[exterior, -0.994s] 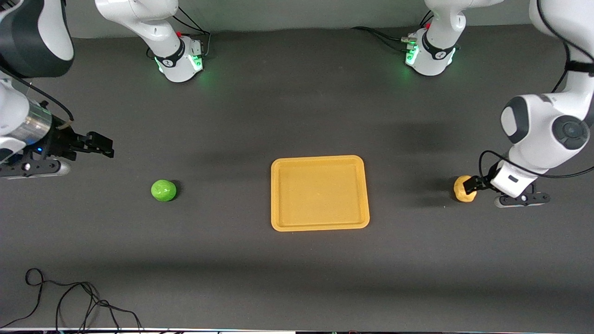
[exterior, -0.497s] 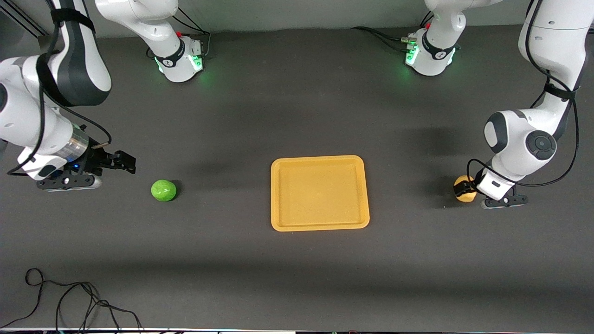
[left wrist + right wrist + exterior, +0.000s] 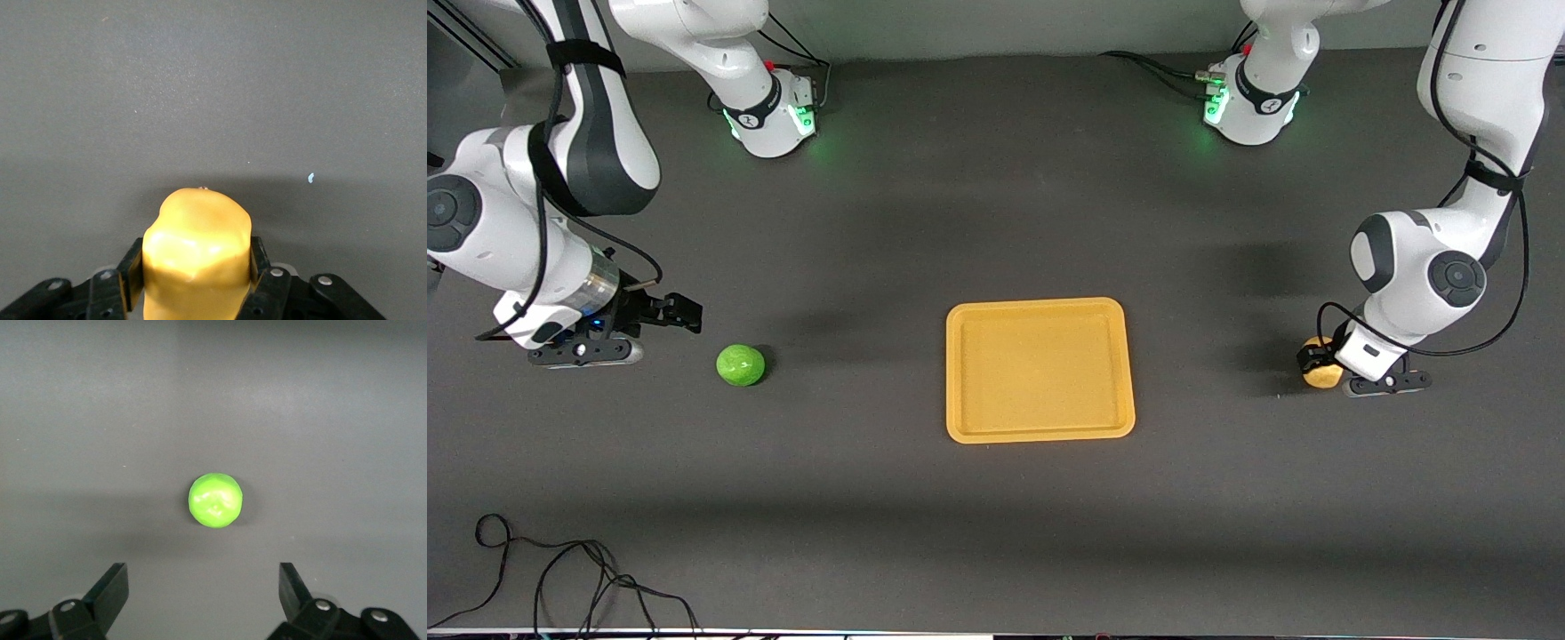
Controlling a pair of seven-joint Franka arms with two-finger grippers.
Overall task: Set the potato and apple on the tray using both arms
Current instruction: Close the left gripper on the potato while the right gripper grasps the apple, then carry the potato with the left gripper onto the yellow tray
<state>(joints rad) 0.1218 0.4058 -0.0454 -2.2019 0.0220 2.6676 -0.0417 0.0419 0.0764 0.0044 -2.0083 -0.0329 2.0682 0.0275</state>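
Observation:
The yellow-orange potato (image 3: 1321, 374) lies on the table toward the left arm's end, beside the tray (image 3: 1040, 305). My left gripper (image 3: 1312, 359) is down at it and shut on it. In the left wrist view the potato (image 3: 197, 243) fills the gap between the fingers (image 3: 133, 270) of the left gripper (image 3: 197, 260). The green apple (image 3: 740, 365) lies toward the right arm's end. My right gripper (image 3: 684, 313) is open and empty, high over the table beside the apple, a little farther from the front camera. In the right wrist view the apple (image 3: 215, 500) lies ahead of the right gripper (image 3: 203, 583).
The orange-yellow tray holds nothing and sits mid-table between the two fruits. A loose black cable (image 3: 560, 578) lies at the table's front edge toward the right arm's end. The arm bases (image 3: 769, 116) (image 3: 1249, 107) stand along the back edge.
My right gripper has moved in toward the apple and come lower. My left gripper has pushed farther onto the potato, which now sits between its fingers.

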